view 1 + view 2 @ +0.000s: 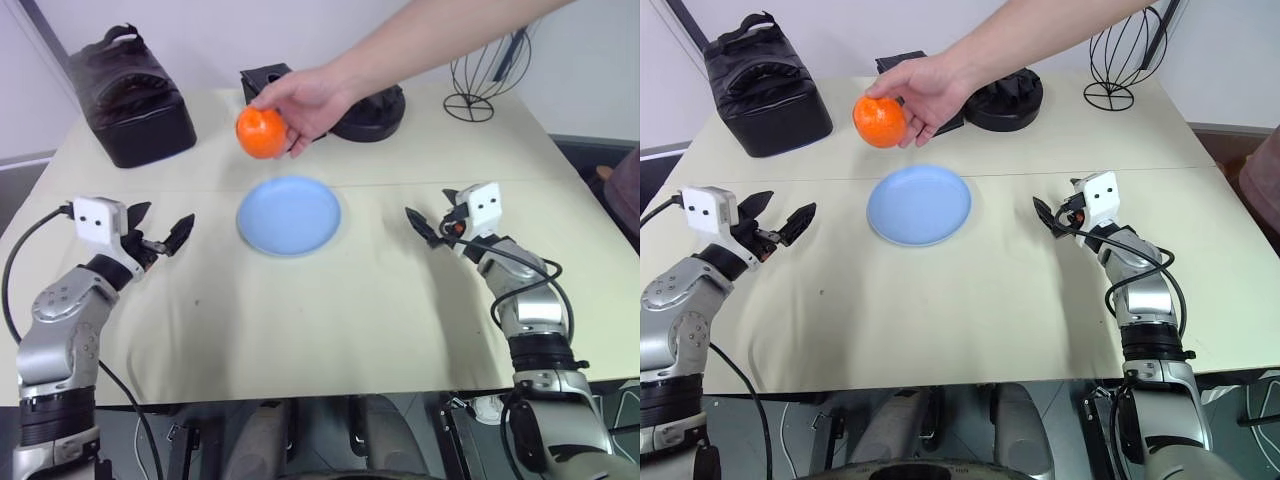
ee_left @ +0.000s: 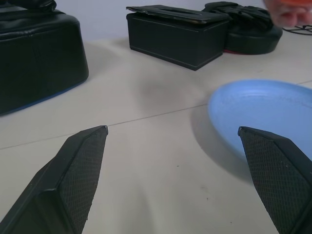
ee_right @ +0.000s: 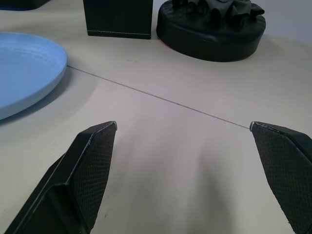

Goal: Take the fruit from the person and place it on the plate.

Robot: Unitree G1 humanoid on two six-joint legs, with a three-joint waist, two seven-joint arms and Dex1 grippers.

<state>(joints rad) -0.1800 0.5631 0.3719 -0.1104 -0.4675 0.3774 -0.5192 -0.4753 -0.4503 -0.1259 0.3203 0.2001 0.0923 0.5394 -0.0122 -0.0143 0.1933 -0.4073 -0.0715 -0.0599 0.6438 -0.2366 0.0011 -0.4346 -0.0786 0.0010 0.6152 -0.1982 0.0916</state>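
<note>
On the far left of the table, toward its back edge, sits a black padded bag with a strap on top. In front of it, nearer the robot, the left end effector hovers above the cream tabletop, level and aimed toward the middle. Its two black fingers stand wide apart with nothing between them, and the left wrist view looks between them to the near rim of the plate.

The plate, round and light blue, lies flat near the middle of the table, between the two end effectors and apart from both. Nothing lies on it. Above its far edge and a little to the left, the fruit, a smooth bright orange ball, is held in the air in the person's hand. The fingers curl around its right and upper side. The bare forearm reaches in from the upper right.

Behind the hand, at the back of the table, stands a black tissue box, and just beside it to the right a round black stand with dark gloves heaped on it. Farther right, at the back corner, is a black wire basket.

The right end effector hovers low over the table to the right of the plate, pointing toward it. Its fingers are likewise spread wide and empty, with bare tabletop between them.
</note>
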